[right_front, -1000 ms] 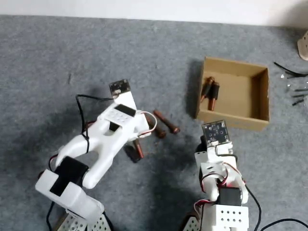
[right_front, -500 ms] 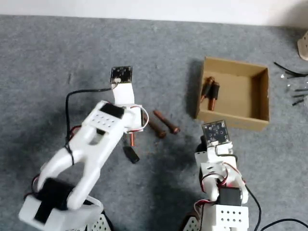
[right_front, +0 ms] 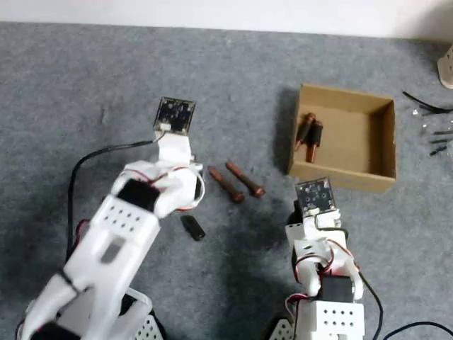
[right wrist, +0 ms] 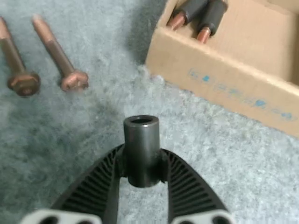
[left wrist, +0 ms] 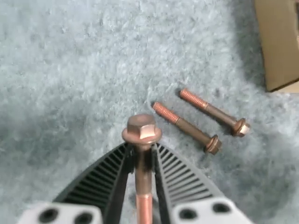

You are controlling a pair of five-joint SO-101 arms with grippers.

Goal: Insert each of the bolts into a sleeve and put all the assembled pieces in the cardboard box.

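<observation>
Bolt (left wrist: 141,131) pinched head-out by the left gripper (left wrist: 142,150), sleeve (right wrist: 141,139) clamped bore-out by the right gripper (right wrist: 141,159), apparently ready for mating; two loose bolts (right_front: 245,178) lie near the cardboard box (right_front: 340,178) holding two assemblies (right_front: 309,133).

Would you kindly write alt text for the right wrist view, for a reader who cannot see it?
The right hand grips a dark sleeve above grey carpet. Beyond it lie two loose bolts and a cardboard box holding two assembled pieces.
</observation>
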